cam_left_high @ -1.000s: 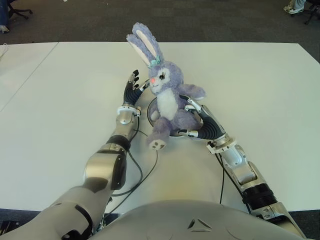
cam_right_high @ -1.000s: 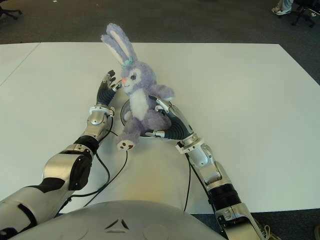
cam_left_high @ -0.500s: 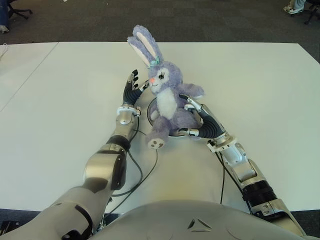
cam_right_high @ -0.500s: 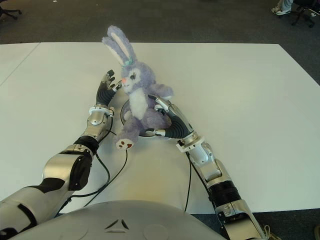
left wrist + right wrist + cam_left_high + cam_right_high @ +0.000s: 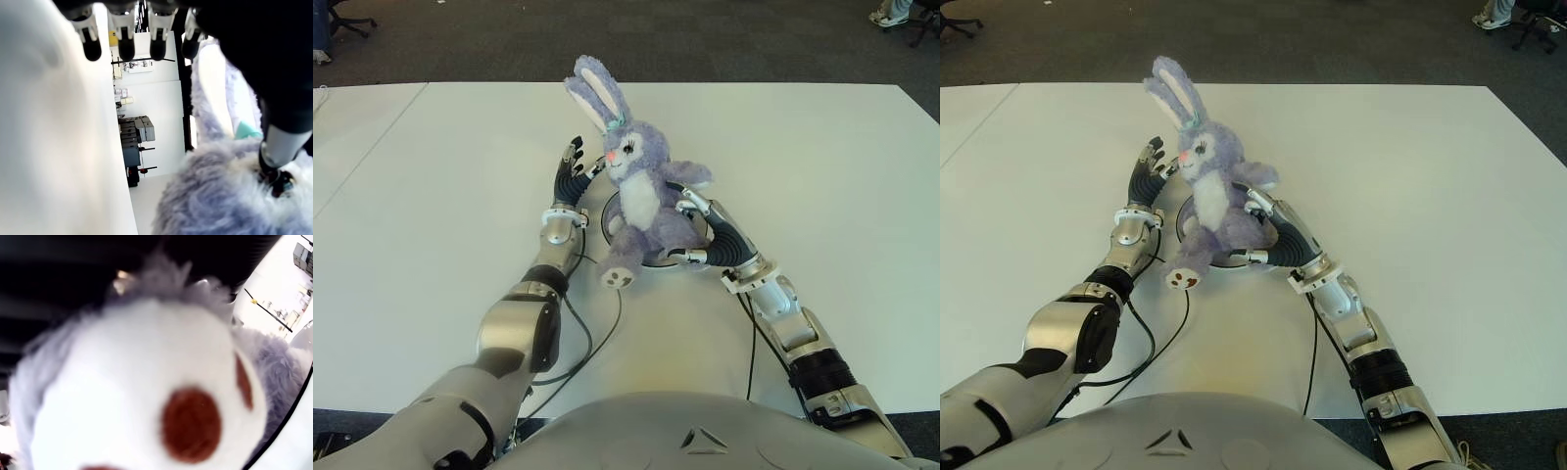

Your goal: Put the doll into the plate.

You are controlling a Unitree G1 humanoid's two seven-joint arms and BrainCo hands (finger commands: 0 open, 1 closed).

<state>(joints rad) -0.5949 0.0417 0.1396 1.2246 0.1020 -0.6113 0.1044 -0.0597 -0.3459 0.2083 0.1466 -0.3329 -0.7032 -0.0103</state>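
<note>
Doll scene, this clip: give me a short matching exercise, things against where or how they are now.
Things:
1. doll
2. plate
3. left robot hand
4. right robot hand

States:
a. wrapped around the doll's body
b. fingers spread, beside the doll's face
c. sits upright, one foot out over the rim
d. under the doll on the white table

Pairs: 1-c, 2-d, 3-b, 4-a

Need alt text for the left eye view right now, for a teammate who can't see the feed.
A purple stuffed rabbit sits upright on a round plate on a white table, one foot hanging over the near rim. The right hand wraps its body; the left hand, fingers spread, props its head from the other side.
</note>
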